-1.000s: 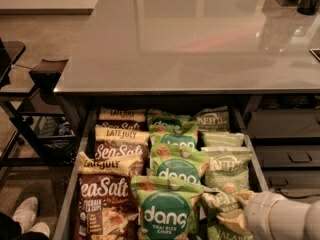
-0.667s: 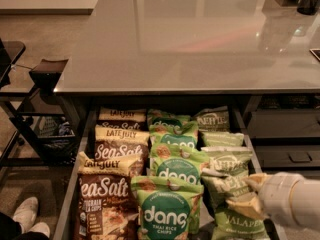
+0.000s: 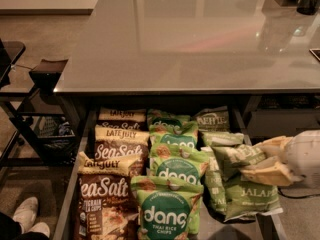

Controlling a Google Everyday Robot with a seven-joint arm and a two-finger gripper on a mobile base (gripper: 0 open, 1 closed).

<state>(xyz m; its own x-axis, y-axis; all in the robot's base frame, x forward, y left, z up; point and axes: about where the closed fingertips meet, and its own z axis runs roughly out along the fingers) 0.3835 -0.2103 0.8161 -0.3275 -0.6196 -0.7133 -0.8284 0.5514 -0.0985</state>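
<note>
Open drawer (image 3: 69,199) has hand (image 3: 252,160), half-cropped, over right bags (image 3: 250,196)

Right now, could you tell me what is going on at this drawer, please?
The robot's hand reaches in from the right over the green jalapeño bags in the right column of an open drawer under the table. Dang rice chips fill the middle, Late July sea salt bags the left.
</note>
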